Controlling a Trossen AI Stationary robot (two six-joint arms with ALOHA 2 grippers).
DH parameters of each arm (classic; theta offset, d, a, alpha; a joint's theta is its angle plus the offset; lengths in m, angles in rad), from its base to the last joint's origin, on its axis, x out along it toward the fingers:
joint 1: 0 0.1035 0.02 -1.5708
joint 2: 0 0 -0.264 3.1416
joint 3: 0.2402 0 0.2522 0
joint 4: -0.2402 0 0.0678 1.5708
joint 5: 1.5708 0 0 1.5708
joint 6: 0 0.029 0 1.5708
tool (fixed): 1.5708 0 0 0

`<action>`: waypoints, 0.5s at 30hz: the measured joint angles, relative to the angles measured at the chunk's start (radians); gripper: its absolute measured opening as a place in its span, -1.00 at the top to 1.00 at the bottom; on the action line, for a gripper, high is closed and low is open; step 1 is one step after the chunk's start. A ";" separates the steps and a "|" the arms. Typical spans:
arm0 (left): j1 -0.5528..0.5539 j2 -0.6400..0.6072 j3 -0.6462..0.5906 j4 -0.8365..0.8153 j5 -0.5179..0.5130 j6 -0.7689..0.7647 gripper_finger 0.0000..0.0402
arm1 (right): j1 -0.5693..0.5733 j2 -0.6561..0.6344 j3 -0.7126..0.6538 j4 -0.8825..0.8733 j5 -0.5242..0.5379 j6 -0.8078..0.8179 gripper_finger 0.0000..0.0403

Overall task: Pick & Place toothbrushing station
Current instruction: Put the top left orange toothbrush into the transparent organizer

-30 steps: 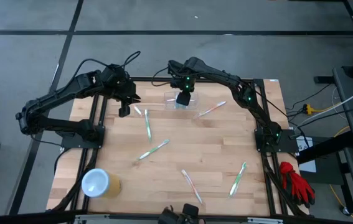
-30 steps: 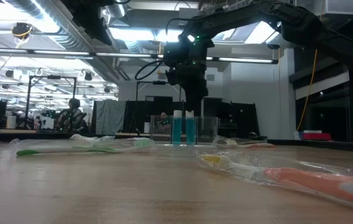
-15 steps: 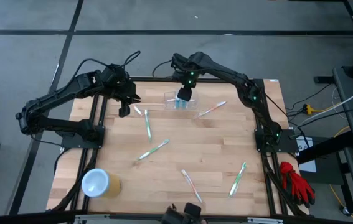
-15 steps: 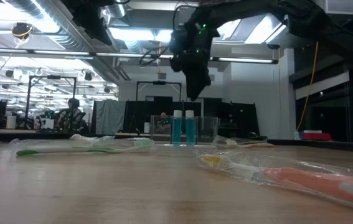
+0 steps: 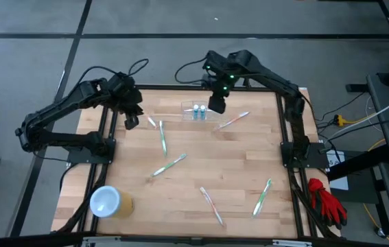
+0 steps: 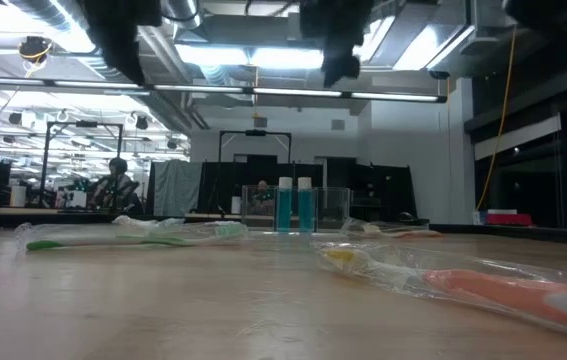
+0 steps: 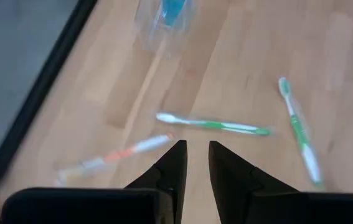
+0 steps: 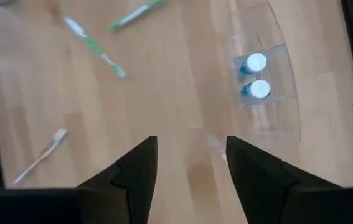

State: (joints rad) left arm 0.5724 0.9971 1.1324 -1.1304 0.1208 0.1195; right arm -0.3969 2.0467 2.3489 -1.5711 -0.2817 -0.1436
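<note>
The right gripper point(image 5: 217, 105) was held above the far edge of the table point(image 5: 235, 165), fingers point(image 8: 136, 168) spread apart, nothing gripped, just beside the toothbrushing station point(image 5: 199, 112) but clear of it. The station, a clear plastic holder, was set upright on the table near the far edge, about the middle. Two blue tubes with white caps point(image 8: 254, 76) were held upright inside it, side by side and touching or nearly so; in the low view they were seen standing within its see-through walls point(image 6: 331, 208). The left gripper point(image 5: 131, 121) was held over the far left part of the table, fingers point(image 7: 172, 168) parted by a narrow gap, empty. Wrapped toothbrushes were scattered flat on the wood: a green one point(image 5: 162, 138) near the left gripper, an orange one point(image 5: 233, 121) just right of the station, others nearer the front. A yellow cup with a white top point(image 5: 107, 202) was standing at the near left corner, well apart from the station; its contents could not be told.
</note>
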 joint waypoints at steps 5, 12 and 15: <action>-0.001 -0.055 0.000 -0.101 -0.086 -0.318 0.70 | 0.044 -0.090 -0.001 0.000 0.004 0.031 0.04; -0.067 -0.117 -0.010 -0.186 -0.258 -0.761 0.70 | 0.098 -0.138 -0.001 0.000 0.004 0.081 0.04; -0.110 -0.155 -0.089 -0.190 -0.312 -0.909 0.70 | 0.123 -0.138 -0.002 0.000 0.003 0.104 0.04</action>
State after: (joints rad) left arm 0.4626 0.8418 1.0430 -1.3209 -0.1916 -0.7895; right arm -0.2734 1.9091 2.3470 -1.5711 -0.2782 -0.0397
